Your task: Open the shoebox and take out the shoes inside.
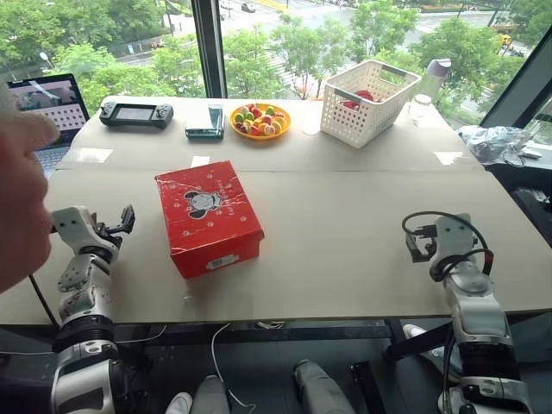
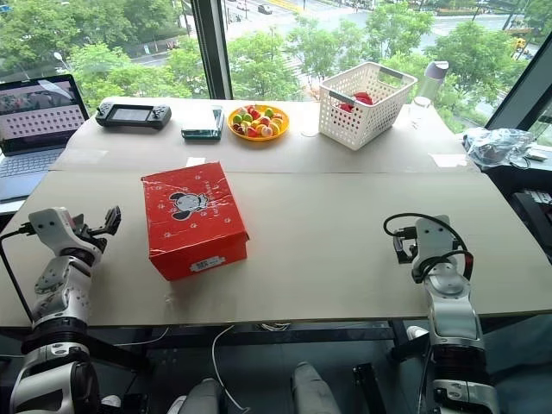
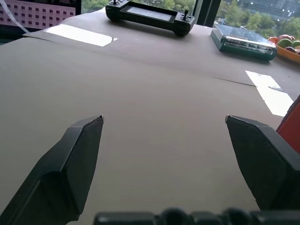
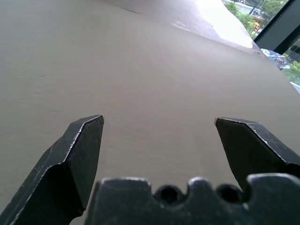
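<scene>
The red shoebox (image 1: 209,217) lies shut on the tan table (image 1: 345,224), left of centre, with its mouse-print lid up and its white label on the near end. The shoes are hidden inside it. My left gripper (image 1: 121,224) hovers level to the left of the box, a short gap away, open and empty. In the left wrist view its fingers (image 3: 75,159) stand wide apart, and the box's red corner (image 3: 293,126) shows at the edge. My right gripper (image 1: 420,242) is far to the right of the box, open and empty over bare table, with its fingers (image 4: 77,154) spread.
Along the far edge stand a laptop (image 1: 47,108), a game controller (image 1: 136,113), a small teal box (image 1: 205,122), a fruit plate (image 1: 260,121), a white lattice basket (image 1: 362,102) and a bottle (image 1: 434,79). A person's hand (image 1: 17,198) is close at the left.
</scene>
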`<state>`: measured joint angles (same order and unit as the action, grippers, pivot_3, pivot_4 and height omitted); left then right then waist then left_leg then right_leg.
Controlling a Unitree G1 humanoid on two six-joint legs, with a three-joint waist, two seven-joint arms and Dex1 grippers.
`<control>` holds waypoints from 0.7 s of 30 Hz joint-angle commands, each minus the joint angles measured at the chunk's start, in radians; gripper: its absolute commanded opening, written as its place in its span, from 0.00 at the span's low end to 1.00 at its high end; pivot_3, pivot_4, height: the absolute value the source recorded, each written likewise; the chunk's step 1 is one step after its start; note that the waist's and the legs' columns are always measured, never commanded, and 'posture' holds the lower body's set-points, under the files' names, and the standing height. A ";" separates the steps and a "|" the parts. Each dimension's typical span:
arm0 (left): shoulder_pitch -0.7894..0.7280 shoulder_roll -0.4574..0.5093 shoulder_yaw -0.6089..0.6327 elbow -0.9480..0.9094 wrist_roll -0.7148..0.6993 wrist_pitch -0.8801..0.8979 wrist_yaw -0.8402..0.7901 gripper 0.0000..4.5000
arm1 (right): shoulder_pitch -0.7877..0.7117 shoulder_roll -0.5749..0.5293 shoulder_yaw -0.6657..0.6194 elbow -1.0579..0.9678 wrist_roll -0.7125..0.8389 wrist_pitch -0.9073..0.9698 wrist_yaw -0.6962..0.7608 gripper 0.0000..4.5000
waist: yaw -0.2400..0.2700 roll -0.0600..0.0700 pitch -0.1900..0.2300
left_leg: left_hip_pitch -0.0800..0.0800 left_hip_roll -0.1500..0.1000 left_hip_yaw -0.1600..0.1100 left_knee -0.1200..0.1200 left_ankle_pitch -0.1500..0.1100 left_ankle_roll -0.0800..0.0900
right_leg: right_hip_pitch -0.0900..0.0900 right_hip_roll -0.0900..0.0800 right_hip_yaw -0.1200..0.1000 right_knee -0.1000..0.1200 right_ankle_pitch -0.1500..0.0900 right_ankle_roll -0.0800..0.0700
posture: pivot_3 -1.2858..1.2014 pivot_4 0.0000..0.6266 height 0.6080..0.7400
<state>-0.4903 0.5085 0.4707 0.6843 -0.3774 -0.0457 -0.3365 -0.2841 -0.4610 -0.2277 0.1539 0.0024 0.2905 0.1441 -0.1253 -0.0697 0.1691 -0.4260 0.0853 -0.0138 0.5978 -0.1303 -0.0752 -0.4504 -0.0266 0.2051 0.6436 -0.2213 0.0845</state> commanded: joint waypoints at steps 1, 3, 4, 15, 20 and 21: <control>0.004 0.068 -0.054 -0.055 0.012 0.035 -0.143 1.00 | -0.073 -0.036 0.021 0.006 0.028 -0.025 0.096 1.00 | -0.003 0.000 0.000 | 0.000 0.000 0.000 0.000 0.000 0.000 | 0.000 0.000 0.000 0.000 0.000 0.000 | 0.52 0.24 0.71; -0.003 0.169 -0.153 -0.071 0.045 0.087 -0.360 1.00 | -0.167 -0.086 0.091 0.037 0.052 0.001 0.260 1.00 | -0.017 0.000 0.000 | 0.000 0.000 0.000 0.001 0.000 0.000 | 0.000 0.000 0.000 0.000 0.000 0.000 | 0.52 0.24 0.71; -0.009 0.218 -0.194 -0.078 0.059 0.093 -0.457 1.00 | -0.213 -0.100 0.126 0.045 0.073 0.017 0.346 1.00 | -0.025 0.000 0.001 | 0.000 0.000 0.000 0.002 0.000 0.000 | 0.000 0.000 0.000 0.001 0.000 0.000 | 0.52 0.24 0.71; 0.015 0.484 -0.341 -0.169 0.105 0.103 -0.919 0.61 | -0.506 0.046 0.480 0.306 0.019 -0.140 0.759 0.55 | -0.056 0.003 0.003 | -0.005 0.000 -0.012 -0.004 0.000 -0.001 | -0.003 0.000 -0.011 0.004 -0.006 -0.002 | 0.52 0.24 0.71; 0.036 0.512 -0.339 -0.222 0.103 0.140 -0.954 0.22 | -0.612 0.149 0.547 0.553 -0.051 -0.294 0.760 0.19 | -0.045 0.004 0.004 | -0.015 0.001 -0.019 -0.002 0.001 -0.001 | -0.007 -0.001 -0.022 0.005 -0.006 -0.002 | 0.52 0.24 0.71; 0.041 0.518 -0.339 -0.224 0.107 0.141 -0.955 0.11 | -0.637 0.169 0.562 0.602 -0.074 -0.327 0.757 0.07 | -0.045 0.005 0.004 | -0.015 0.001 -0.021 -0.003 0.001 -0.001 | -0.007 -0.001 -0.023 0.005 -0.006 -0.003 | 0.52 0.24 0.71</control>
<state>-0.4469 0.9991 0.1192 0.4962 -0.2752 0.0910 -1.2829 -0.8884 -0.3076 0.3193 0.7104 -0.0440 0.0309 0.9036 -0.1706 -0.0651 0.1732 -0.4414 0.0862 -0.0355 0.5951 -0.1297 -0.0759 -0.4575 -0.0274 0.1804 0.6495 -0.2280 0.0812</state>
